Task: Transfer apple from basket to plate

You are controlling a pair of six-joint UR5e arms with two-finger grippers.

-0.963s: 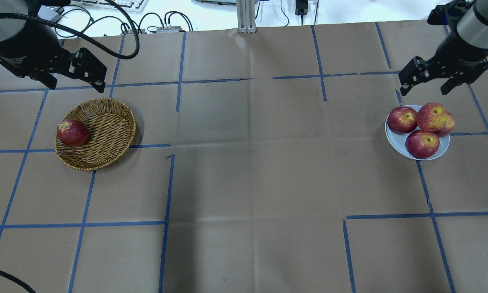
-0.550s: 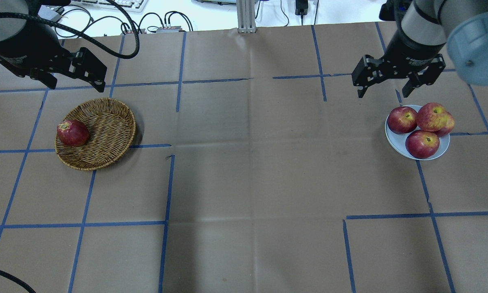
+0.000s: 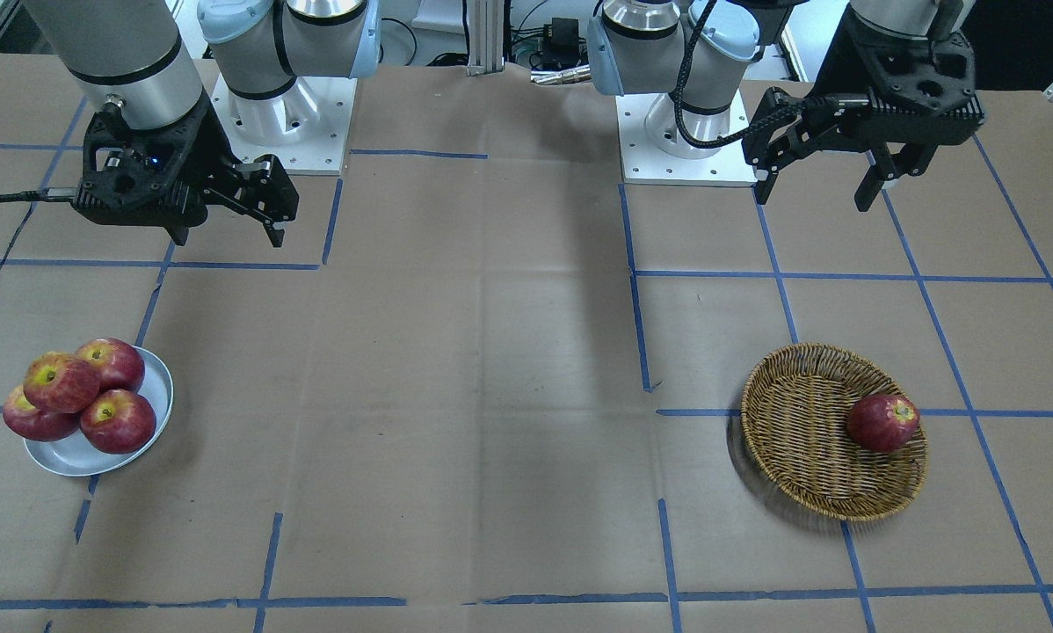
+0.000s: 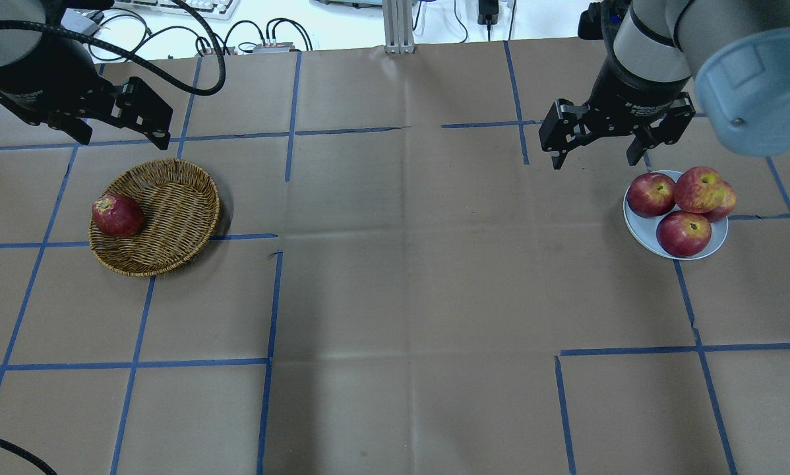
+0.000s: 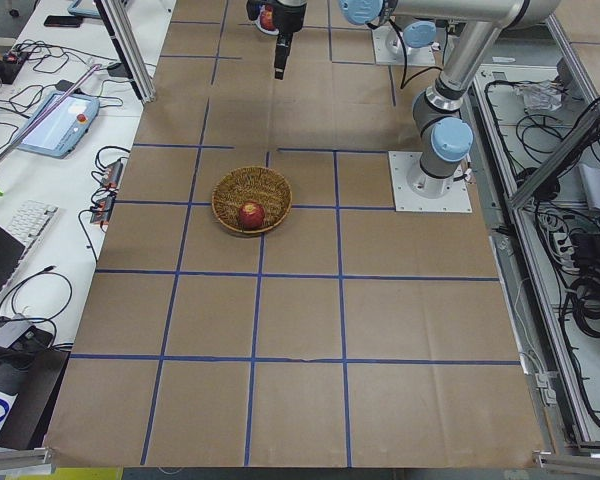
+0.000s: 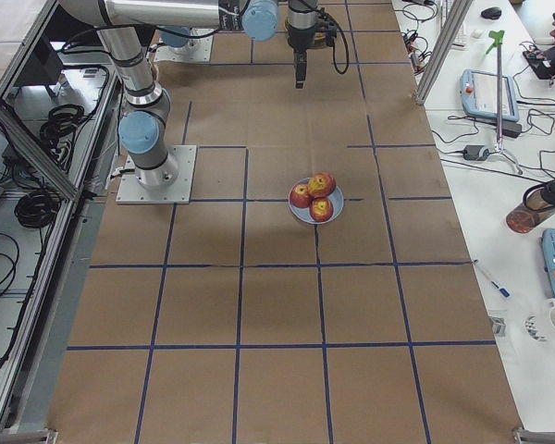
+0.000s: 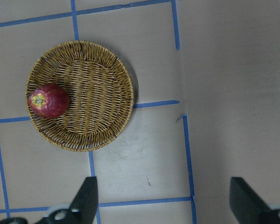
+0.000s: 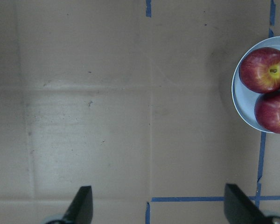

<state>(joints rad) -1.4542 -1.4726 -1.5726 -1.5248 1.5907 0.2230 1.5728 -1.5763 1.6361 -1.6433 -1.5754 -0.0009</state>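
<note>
The apple (image 4: 117, 215), small, ribbed, red with a yellow stem patch, lies at the left inner edge of the wicker basket (image 4: 174, 198). It also shows in the left wrist view (image 7: 48, 100) and the front view (image 3: 882, 422). My left gripper (image 4: 123, 140) hovers open and empty behind the basket (image 7: 98, 88). The white-grey plate (image 4: 634, 225) sits far right with several darker red apples on it. My right gripper (image 4: 593, 163) hangs open and empty, behind and left of the plate (image 8: 238, 100).
Brown paper with blue tape lines covers the table (image 4: 401, 297). The pile of apples (image 4: 692, 204) fills most of the plate, one stacked on top. The robot bases (image 3: 280, 132) stand at the rear edge. Cables and a keyboard lie beyond the far edge.
My right gripper has moved left, from behind the plate toward the table's middle. The left gripper, apple, basket and plate have not moved.
</note>
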